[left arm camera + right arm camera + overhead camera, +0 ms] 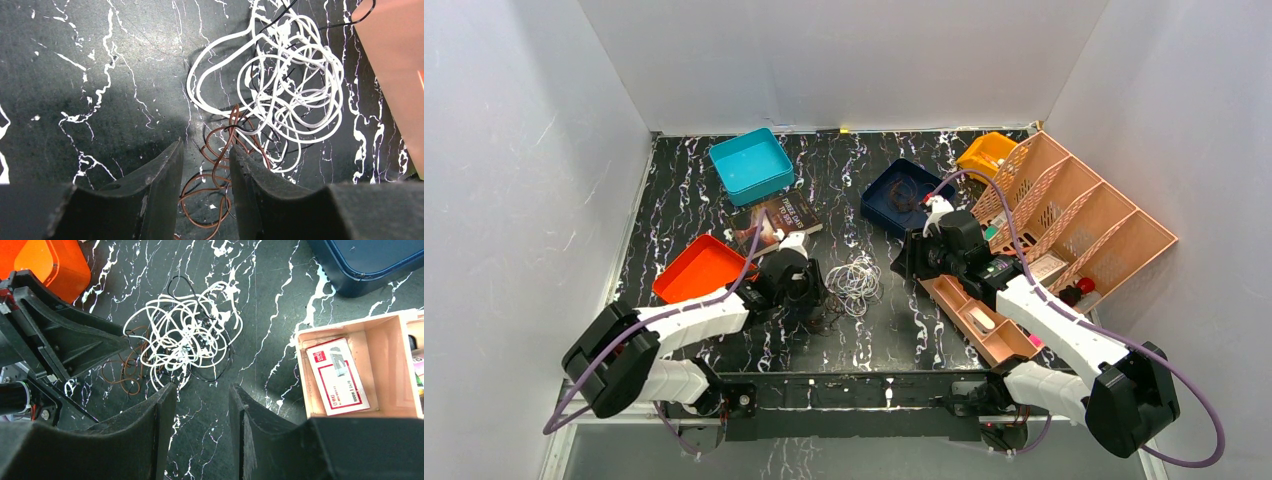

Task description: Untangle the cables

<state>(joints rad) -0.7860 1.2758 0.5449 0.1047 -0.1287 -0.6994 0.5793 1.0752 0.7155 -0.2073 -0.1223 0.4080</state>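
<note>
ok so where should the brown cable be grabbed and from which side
Probably on the brown cable where its loops spill clear of the white cable, toward the left tool. Come down from above on that side: little else crosses the loops there.

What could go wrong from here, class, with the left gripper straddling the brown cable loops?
1. The brown cable inside the left gripper runs into the white cable tangle; pulling may drag everything or tighten knots.
2. The right gripper hangs open, holding nothing, so the tangle is probably unanchored.
</note>
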